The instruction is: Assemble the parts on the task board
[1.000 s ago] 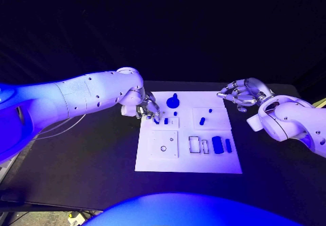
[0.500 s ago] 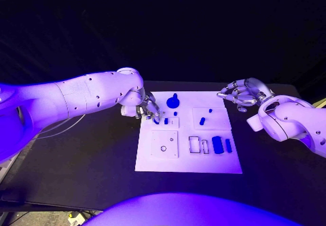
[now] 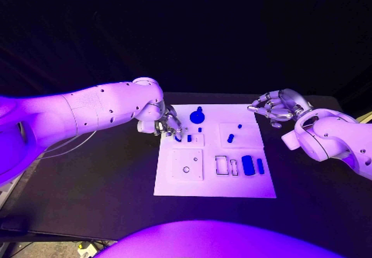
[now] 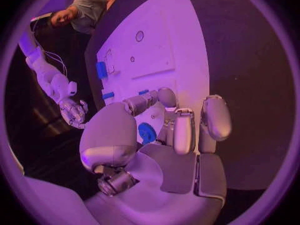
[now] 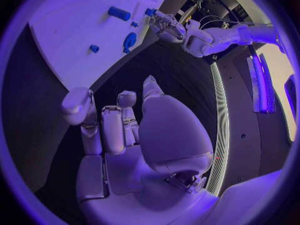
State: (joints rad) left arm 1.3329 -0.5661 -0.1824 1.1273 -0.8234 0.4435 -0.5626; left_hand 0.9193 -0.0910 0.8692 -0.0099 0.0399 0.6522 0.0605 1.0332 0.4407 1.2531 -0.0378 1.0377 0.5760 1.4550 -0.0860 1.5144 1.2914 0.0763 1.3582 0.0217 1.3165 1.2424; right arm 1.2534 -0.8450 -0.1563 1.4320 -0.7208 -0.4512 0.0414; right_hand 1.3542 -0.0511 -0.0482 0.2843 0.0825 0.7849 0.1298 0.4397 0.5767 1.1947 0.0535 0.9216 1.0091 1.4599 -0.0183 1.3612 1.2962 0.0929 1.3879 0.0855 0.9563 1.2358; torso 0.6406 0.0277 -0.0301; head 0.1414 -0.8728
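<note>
Left hand [image 3: 166,124] sits at the left edge of the white board [image 3: 174,185], fingers pointing down at its upper-left part, close to a small blue peg [image 3: 189,138] standing in a raised square block [image 3: 191,141]; whether the fingertips pinch anything I cannot tell, since the wrist view shows the fingers [image 4: 182,130] curled over the board with a round blue piece [image 4: 147,133] visible between thumb and fingers, touching or not unclear; right hand [image 3: 276,107] hovers off the board's upper-right corner above the black table [image 3: 93,188], fingers curled in loosely with nothing in them; on the board a blue knob-shaped part [image 3: 198,115] lies near the top, a short blue pin [image 3: 231,138] rests on the right-hand block, and a larger blue bar [image 3: 247,165] with a thinner one [image 3: 260,166] just beside it lies lower right.
</note>
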